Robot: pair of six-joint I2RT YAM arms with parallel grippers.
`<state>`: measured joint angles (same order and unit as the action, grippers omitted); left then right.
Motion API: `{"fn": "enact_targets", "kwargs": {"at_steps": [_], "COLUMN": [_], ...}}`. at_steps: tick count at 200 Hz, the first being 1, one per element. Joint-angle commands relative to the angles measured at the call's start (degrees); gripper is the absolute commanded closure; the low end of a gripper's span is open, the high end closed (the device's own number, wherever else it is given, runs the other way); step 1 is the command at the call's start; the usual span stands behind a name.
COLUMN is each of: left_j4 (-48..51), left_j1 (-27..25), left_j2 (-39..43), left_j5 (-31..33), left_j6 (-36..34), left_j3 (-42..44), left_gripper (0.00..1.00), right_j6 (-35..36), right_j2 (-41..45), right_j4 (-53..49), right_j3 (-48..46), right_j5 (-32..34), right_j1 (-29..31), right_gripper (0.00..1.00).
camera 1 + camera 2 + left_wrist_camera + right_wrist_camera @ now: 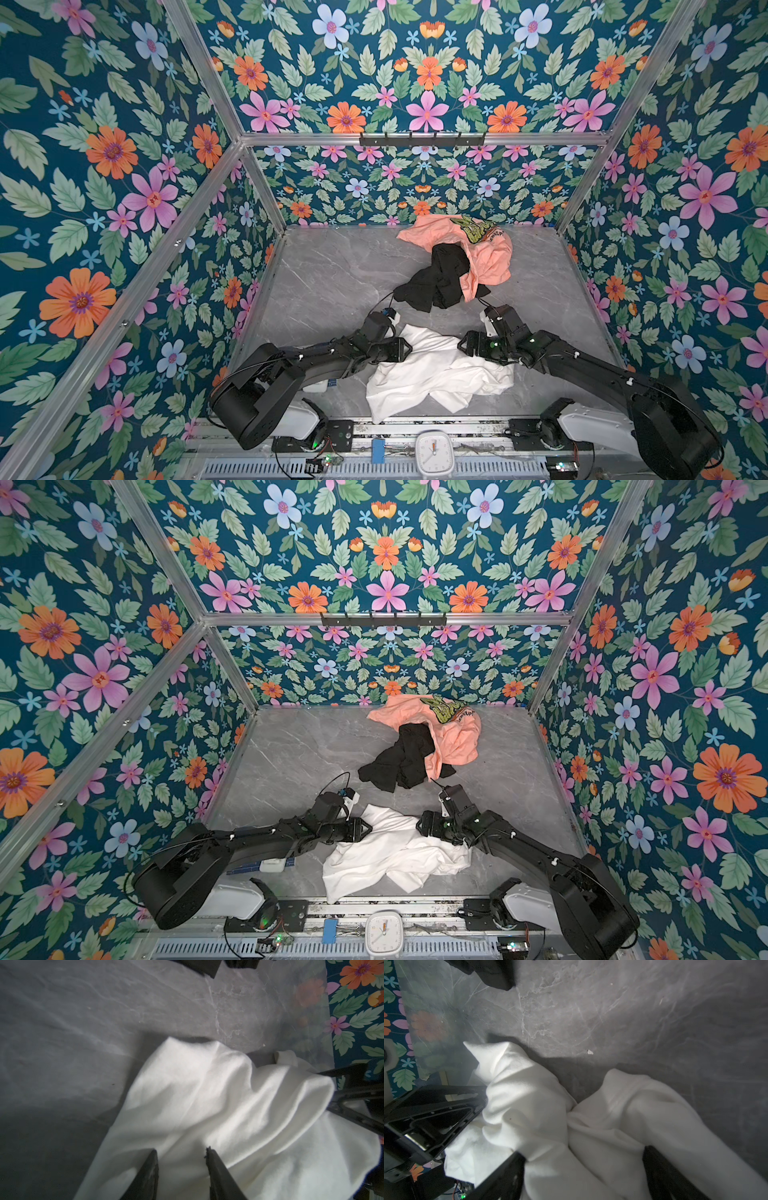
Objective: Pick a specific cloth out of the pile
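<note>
The white cloth [436,374] lies crumpled on the grey marble table near the front edge, apart from the pile [457,266], which here is a peach-pink printed shirt [490,257] and a black garment [440,278] further back. My left gripper [406,348] rests at the cloth's left upper edge. In the left wrist view its fingers [151,1167] stand partly apart over the cloth [228,1095]. My right gripper [460,345] faces it from the right. Its jaws stand wide in the right wrist view [583,1152], with a bunched fold of cloth [612,1118] between them.
Floral walls and an aluminium frame [266,199] close in the table on three sides. A black hook rack [422,139] hangs on the back rail. A white clock [434,453] sits on the front rail. Bare marble [324,274] stretches left of the pile.
</note>
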<state>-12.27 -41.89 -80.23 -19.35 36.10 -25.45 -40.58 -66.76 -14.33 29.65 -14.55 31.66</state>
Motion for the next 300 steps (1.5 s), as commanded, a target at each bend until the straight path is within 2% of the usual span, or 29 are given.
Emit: {"fn": "enact_targets", "kwargs": {"at_steps": [1,100,160,207,236,255,277,291,300], "left_j4": [2.3,3.6,4.3,10.5,14.0,14.7,15.5,15.9,15.5], "left_j1": [0.1,0.1,0.1,0.3,2.0,5.4,10.9,14.2,15.5], "left_j2": [0.3,1.5,1.9,5.3,7.7,9.5,12.0,13.8,15.2], "left_j5": [1.5,2.4,3.4,8.5,11.6,11.7,11.6,13.0,15.1], "left_j6": [-0.1,-0.5,-1.0,-4.6,-7.3,-8.3,-10.0,-11.0,-11.7], "left_j3": [-0.5,-1.2,-2.0,-5.6,-8.7,-9.3,-9.9,-10.5,-10.6], "left_gripper": [0.58,0.56,0.56,0.54,0.51,0.49,0.4,0.27,0.17], "right_j6": [-0.4,-5.2,-4.8,2.1,7.2,12.1,17.2,22.9,29.6], "right_j2": [1.0,6.4,8.9,13.7,16.3,17.4,19.1,21.0,21.9], "right_j4": [-2.5,-1.9,-4.7,-10.1,-11.6,-9.6,-4.7,3.3,10.0], "right_j3": [0.6,-4.0,-2.8,2.0,4.7,5.5,4.1,0.5,-2.7], "right_j5": [1.8,1.2,3.0,9.7,18.7,24.6,32.7,37.5,38.8], "right_j1": [0.0,0.0,0.1,-1.3,-2.7,-2.8,-2.9,-2.9,-2.9], "right_gripper": [0.12,0.12,0.12,0.08,0.05,0.03,0.04,0.06,0.07]}}
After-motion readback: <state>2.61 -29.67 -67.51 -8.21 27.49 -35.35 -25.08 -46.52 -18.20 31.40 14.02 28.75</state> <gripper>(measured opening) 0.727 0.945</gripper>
